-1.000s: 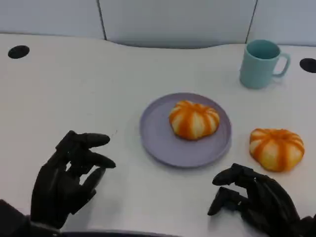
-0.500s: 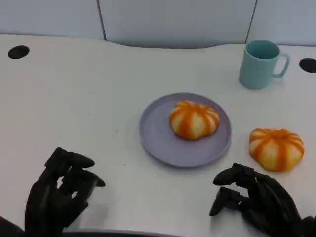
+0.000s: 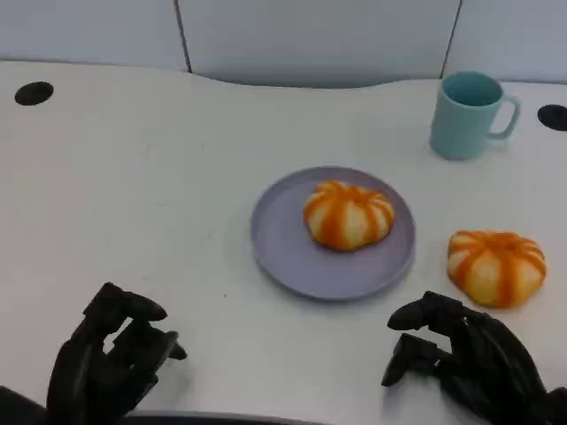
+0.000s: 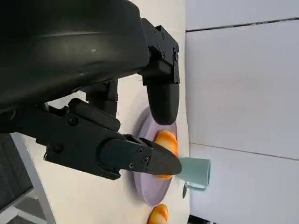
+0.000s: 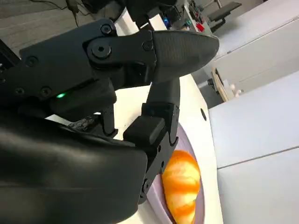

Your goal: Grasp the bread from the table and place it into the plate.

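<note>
I am watching the bread (image 3: 495, 266) lying on the table just right of the plate (image 3: 292, 257), straight ahead of my right hand (image 3: 461, 363), the nearer one, its fingers loosely curled, empty, like the left hand (image 3: 106, 359)

Right hand (image 3: 469, 367): you lose its wrist past the head view's lower edge.
Mug (image 4: 194, 171): nothing covers it in the head view.
</note>
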